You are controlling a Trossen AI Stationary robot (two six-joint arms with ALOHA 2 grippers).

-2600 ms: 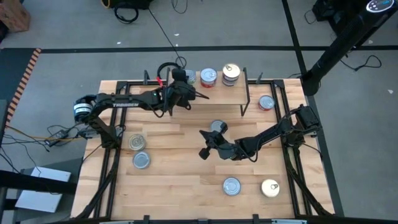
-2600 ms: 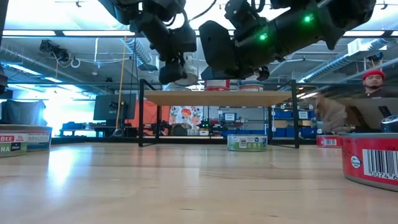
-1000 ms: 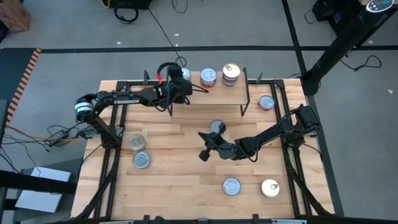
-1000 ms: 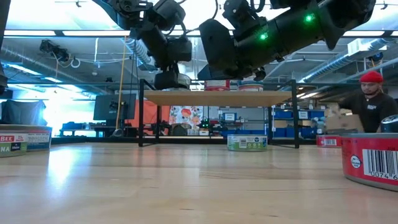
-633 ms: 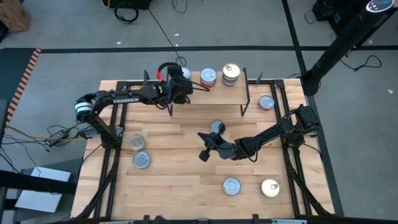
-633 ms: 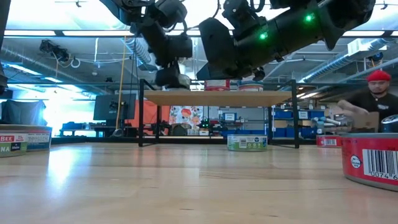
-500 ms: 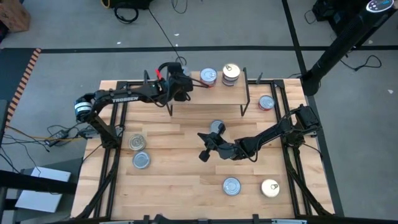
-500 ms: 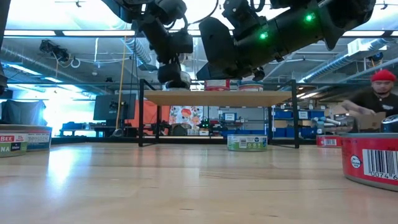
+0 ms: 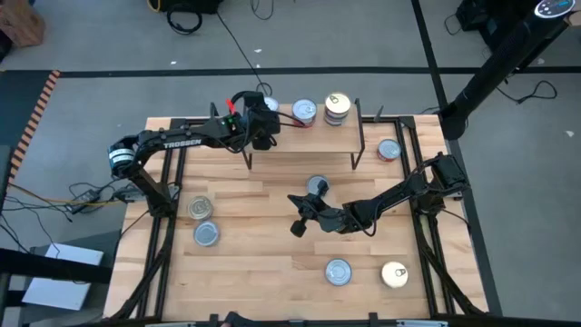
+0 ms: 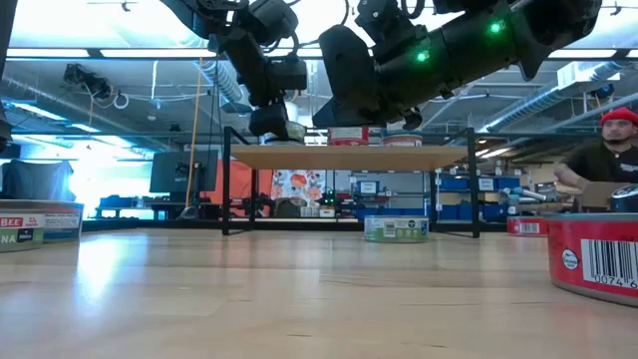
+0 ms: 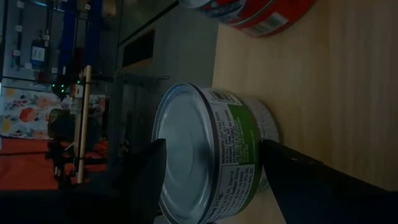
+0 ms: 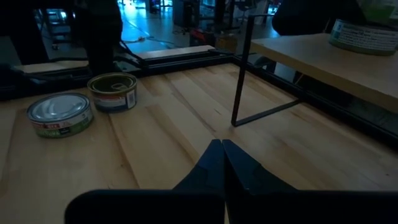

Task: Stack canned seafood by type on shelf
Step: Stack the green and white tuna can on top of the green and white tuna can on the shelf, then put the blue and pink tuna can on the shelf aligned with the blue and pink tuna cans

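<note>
Slatted wood forms the tabletop (image 9: pixel 263 227), on which the shelf (image 9: pixel 313 136) is set near the far edge; beyond it a workshop with blue-lit racks is seen, and a person (image 10: pixel 606 158) in a red cap is visible to the right of the shelf in the low view. The left gripper (image 9: pixel 265 113) is held over the shelf's left end, its fingers (image 11: pixel 146 171) spread wide on either side of a green-labelled tin (image 11: pixel 211 152) that rests on the shelf board. Whether the fingers touch the tin's wall cannot be told. A red-labelled tin (image 9: pixel 304 111) is seen on the shelf just right of the left gripper, and a stack of tins with a gold top (image 9: pixel 337 107) stands further right on the shelf. The right gripper (image 9: pixel 300 211) is held above the tabletop in front of the shelf, its fingers (image 12: pixel 221 163) pressed together with nothing between them. In front of the shelf, just beyond the right gripper, a tin (image 9: pixel 317 185) is partly hidden. To the right of the shelf lies a red tin (image 9: pixel 388 150). Left of the shelf and nearer the front, two tins (image 9: pixel 202 221) lie one behind the other. Near the front edge, well apart from the shelf, a silver tin (image 9: pixel 338 271) and a gold tin (image 9: pixel 394 273) are seen.
</note>
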